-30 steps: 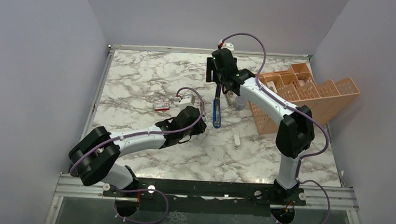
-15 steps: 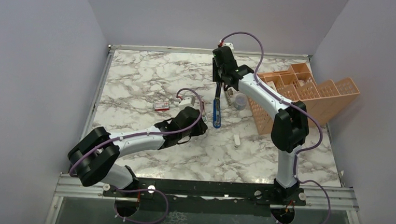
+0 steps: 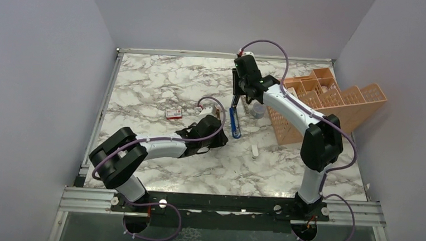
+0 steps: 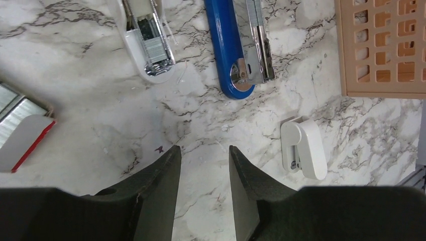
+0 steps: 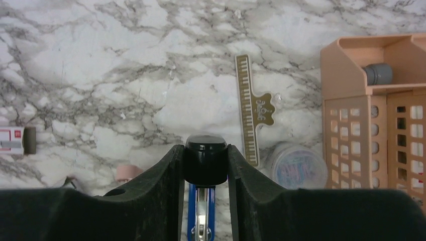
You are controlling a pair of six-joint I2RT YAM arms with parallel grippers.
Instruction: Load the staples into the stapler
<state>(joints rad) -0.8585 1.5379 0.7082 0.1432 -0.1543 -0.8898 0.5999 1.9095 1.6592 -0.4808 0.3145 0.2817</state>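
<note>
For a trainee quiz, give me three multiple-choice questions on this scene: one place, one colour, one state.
1. From above, the flat red-and-white box sits where relative to the slim blue stapler? A left of it; B on it; C under it.
2. The lattice plastic organizer is: A green; B peach-orange; C black.
3. The right gripper is: A wide open; B holding the box; C shut on the stapler's black end.
Answers: 1 A, marble shows between them; 2 B, seen in every view; 3 C, its jaws press the black knob.
</note>
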